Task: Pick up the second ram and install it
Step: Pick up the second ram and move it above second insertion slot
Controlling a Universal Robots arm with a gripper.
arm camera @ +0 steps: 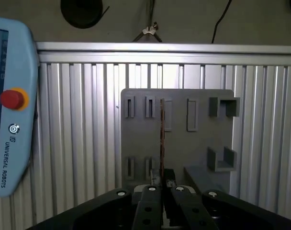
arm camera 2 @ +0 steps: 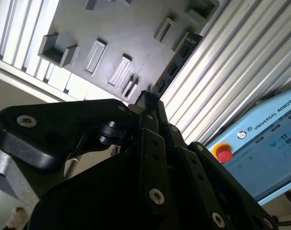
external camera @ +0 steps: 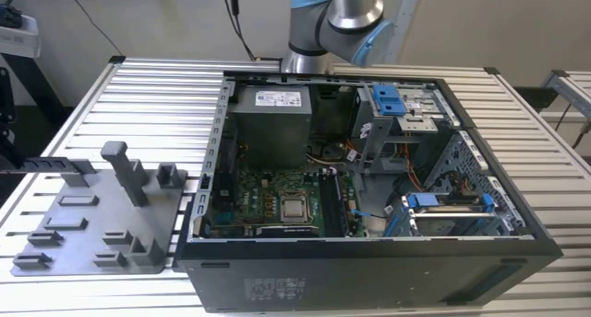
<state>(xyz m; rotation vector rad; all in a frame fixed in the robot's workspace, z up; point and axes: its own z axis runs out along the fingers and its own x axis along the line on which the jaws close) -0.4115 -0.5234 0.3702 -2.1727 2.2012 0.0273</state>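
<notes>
Open air around the hand [arm camera: 161, 184]; upright posts [external camera: 124, 168] rise from the gray tray [external camera: 83, 244].

The arm [external camera: 344, 12] is a silver metal tube between rounded grey joint housings with light-blue caps. In the first wrist view the end effector [arm camera: 162, 186] is matte black, built of flat linkage bars pinned with round silver screws and narrowing to slim tips.

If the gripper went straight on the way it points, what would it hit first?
Probably the gray tray, and the second ram in the gripper would touch first; depth unclear.
</notes>
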